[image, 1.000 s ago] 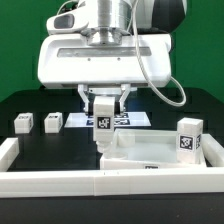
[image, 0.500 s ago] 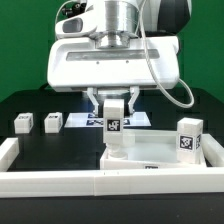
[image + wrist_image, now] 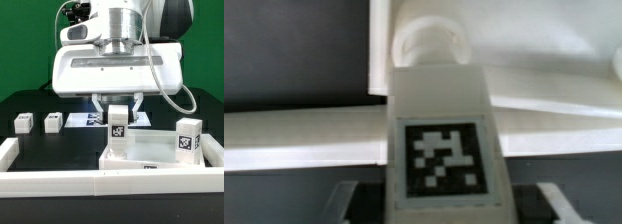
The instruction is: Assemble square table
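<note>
My gripper [image 3: 119, 112] is shut on a white block leg [image 3: 118, 128] with a black-and-white tag, held upright over the left corner of the white square slab [image 3: 160, 152], which lies rim up. In the wrist view the leg [image 3: 441, 130] fills the middle, its round tip over the slab's corner [image 3: 434, 45], with a finger on each side near the picture's lower edge. Two more legs [image 3: 22, 123] [image 3: 53, 121] lie at the exterior view's left. Another leg [image 3: 190, 137] stands upright at the right.
A long white rail [image 3: 60, 181] runs along the front and up both sides. The marker board [image 3: 90, 119] lies on the black table behind the gripper.
The arm has shifted toward the exterior view's right with the leg in its grip, bringing the leg over the slab's left corner.
</note>
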Robot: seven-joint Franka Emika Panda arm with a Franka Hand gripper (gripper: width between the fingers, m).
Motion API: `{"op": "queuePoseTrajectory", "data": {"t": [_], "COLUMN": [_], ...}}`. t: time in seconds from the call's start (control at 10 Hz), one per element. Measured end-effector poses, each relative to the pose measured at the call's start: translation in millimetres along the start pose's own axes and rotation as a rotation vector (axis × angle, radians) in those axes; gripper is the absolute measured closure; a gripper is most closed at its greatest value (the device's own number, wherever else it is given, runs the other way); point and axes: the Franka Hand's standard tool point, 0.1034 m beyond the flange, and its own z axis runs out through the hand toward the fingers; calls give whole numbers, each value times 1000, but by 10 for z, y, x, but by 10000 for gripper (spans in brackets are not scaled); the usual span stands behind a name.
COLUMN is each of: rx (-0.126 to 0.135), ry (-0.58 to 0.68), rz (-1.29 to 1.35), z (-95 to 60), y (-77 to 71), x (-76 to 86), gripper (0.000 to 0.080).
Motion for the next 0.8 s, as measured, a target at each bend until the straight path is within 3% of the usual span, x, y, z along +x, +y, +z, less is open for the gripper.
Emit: {"op": "queuePoseTrajectory", "data": {"t": [0.8], "rx": [-27], "ry": [97], "rz": [-19], "z": [55], "y": [-22], "x": [-59], "gripper": [506]}}
